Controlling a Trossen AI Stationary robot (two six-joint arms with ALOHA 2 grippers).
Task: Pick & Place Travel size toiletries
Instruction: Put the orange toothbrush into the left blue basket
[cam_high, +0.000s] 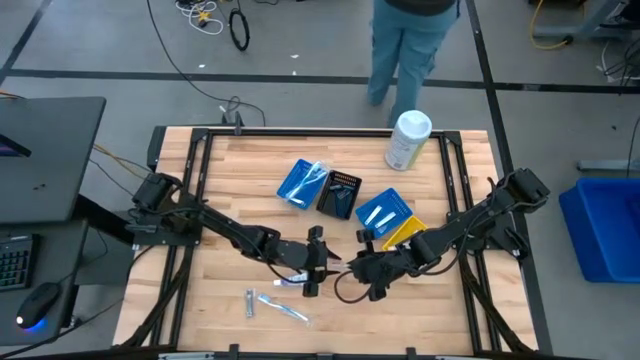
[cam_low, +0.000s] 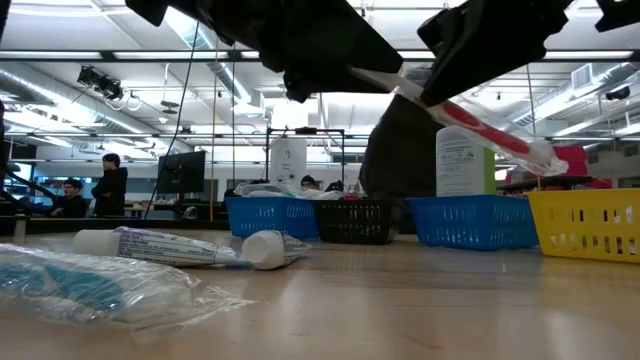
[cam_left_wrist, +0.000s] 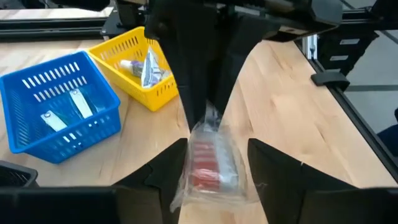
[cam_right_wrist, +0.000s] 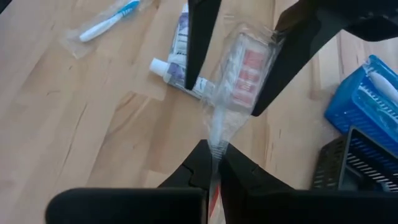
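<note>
Lying loose: one toothpaste tube (cam_low: 170, 246), one wrapped toothbrush (cam_right_wrist: 109, 20); four trays.

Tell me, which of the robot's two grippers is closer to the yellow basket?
The right. The right gripper sits just beside the yellow basket, pinching a red-marked packet. The left gripper is farther off, beyond the right one, its fingers open around that packet's other end.

Two dark jointed arms, black cables, prob. matte.
</note>
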